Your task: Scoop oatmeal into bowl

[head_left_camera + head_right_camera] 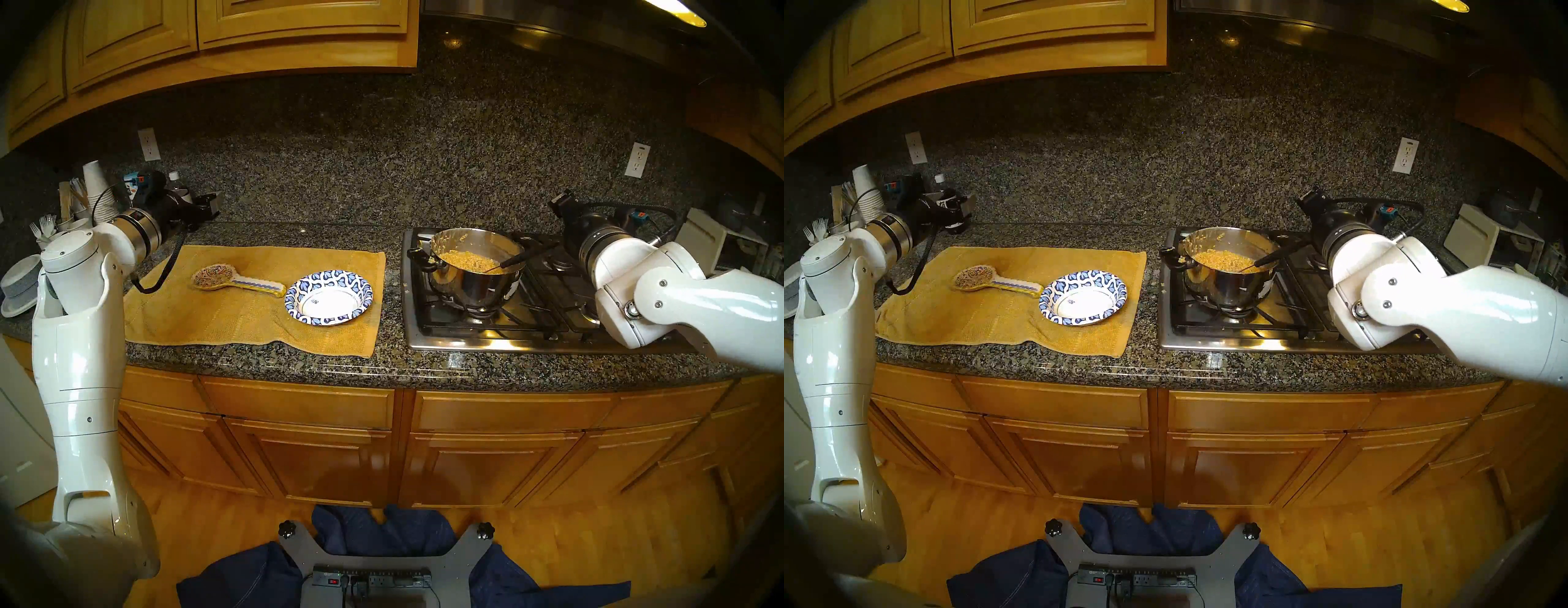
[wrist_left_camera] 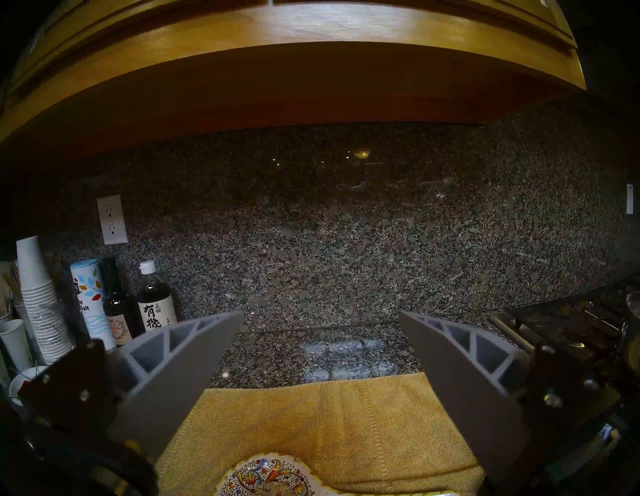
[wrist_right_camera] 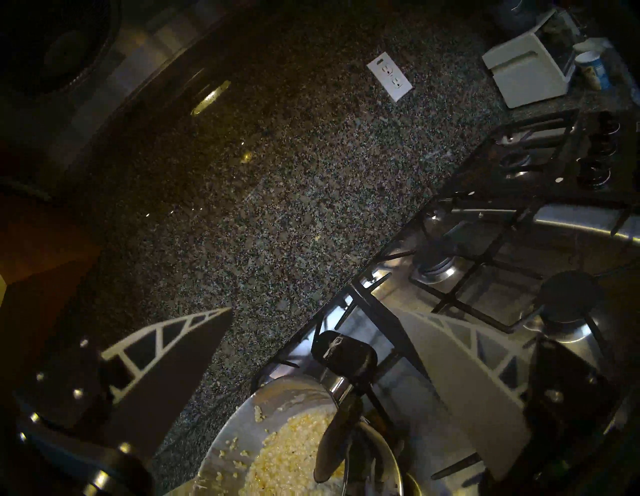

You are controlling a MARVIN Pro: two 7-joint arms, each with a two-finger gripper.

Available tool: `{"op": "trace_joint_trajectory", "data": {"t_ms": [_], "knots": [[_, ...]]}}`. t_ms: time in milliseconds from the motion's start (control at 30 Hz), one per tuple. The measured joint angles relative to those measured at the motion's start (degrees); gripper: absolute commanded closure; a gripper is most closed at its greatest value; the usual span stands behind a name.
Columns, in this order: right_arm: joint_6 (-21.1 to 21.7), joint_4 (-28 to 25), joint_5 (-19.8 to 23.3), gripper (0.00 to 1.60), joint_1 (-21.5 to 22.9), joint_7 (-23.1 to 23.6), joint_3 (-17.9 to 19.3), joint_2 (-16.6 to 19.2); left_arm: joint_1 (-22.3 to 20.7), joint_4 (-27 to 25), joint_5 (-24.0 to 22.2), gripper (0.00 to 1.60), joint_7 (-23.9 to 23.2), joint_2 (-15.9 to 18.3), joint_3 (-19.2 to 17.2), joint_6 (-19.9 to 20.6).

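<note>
On the granite surface (image 1: 254,361), the bowl (image 1: 329,303) is seen empty on a yellow towel (image 1: 237,314); nothing is yet served. The oatmeal (image 1: 466,260) is kept in the steel pot (image 1: 475,284) with a ladle (image 1: 515,260). Behind, both the left hand (image 2: 320,332) and right hand (image 3: 313,320) are spread, holding nothing. Bottles (image 2: 152,298) are revealed most clearly by the left wrist view.

A home kitchen: granite counter (image 1: 271,361), gas stove (image 1: 547,305), wooden cabinets (image 1: 297,446) above and below.
</note>
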Motion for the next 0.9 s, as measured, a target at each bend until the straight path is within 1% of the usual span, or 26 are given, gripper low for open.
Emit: {"op": "trace_joint_trajectory", "data": {"t_ms": [167, 567, 900], "knots": [[0.3, -0.3, -0.9, 0.00, -0.1, -0.8, -0.6, -0.2, 0.0, 0.0, -0.1, 0.00, 0.1, 0.0, 0.0, -0.1], [-2.0, 1.3, -1.5, 0.00, -1.2, -0.7, -2.0, -3.9, 0.1, 0.0, -0.2, 0.00, 0.3, 0.0, 0.0, -0.2], [-3.3, 1.6, -1.7, 0.00, -1.9, -1.0, -3.2, -5.4, 0.2, -0.1, -0.4, 0.00, 0.4, 0.0, 0.0, -0.2]]}}
